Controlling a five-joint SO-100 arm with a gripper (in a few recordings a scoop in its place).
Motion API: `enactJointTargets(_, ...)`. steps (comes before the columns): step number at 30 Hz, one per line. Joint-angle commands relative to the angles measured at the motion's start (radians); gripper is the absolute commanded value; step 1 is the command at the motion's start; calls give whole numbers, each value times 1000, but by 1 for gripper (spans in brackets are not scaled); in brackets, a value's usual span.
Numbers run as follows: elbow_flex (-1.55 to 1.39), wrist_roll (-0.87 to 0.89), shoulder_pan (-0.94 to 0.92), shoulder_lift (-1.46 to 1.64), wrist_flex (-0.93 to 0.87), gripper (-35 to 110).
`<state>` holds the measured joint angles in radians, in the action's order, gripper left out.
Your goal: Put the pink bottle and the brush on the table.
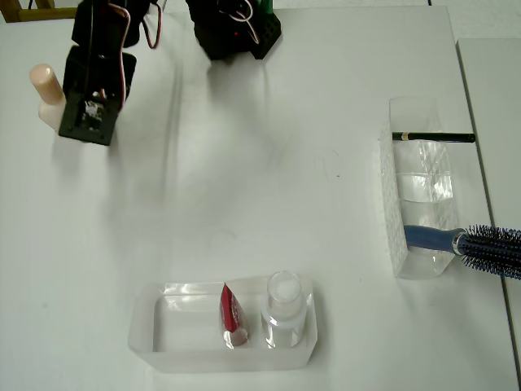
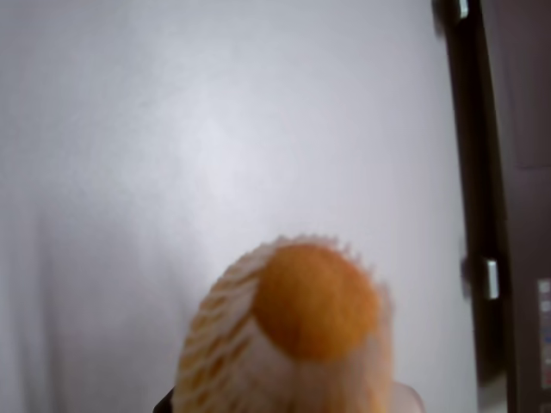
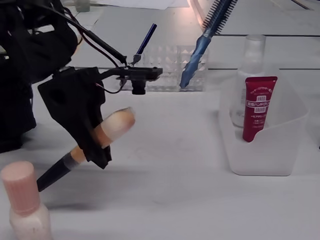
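In the fixed view my gripper (image 3: 95, 144) is shut on the brush (image 3: 114, 125), holding it at the tan ferrule. The brush is tilted, cream tip up to the right and black handle end low over the white table (image 3: 175, 195). Its fluffy tip (image 2: 301, 331) sits close up in the wrist view. The pink bottle (image 1: 47, 94) stands upright on the table (image 1: 269, 187), just left of my gripper (image 1: 86, 120) in the overhead view. In the fixed view the pink bottle (image 3: 24, 205) is at the near left.
A clear tray (image 1: 155, 338) at the front holds a red tube (image 1: 231, 314) and a clear bottle (image 1: 283, 309). At the right, a clear organiser (image 1: 392, 204) holds a black pencil (image 1: 431, 137) and a blue hairbrush (image 1: 480, 244). The table's edge runs just beyond it.
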<state>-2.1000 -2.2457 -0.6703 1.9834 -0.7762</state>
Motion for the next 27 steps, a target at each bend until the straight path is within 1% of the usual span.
enactJointTargets(1, -38, -17, -38, 8, 29, 0)
enactJointTargets(8, -138, -34, -78, 25, 101, 0)
enactJointTargets(17, -143, -23, -77, -41, 166, 0)
enactJointTargets(27, -143, 32, -64, -130, 147, 0)
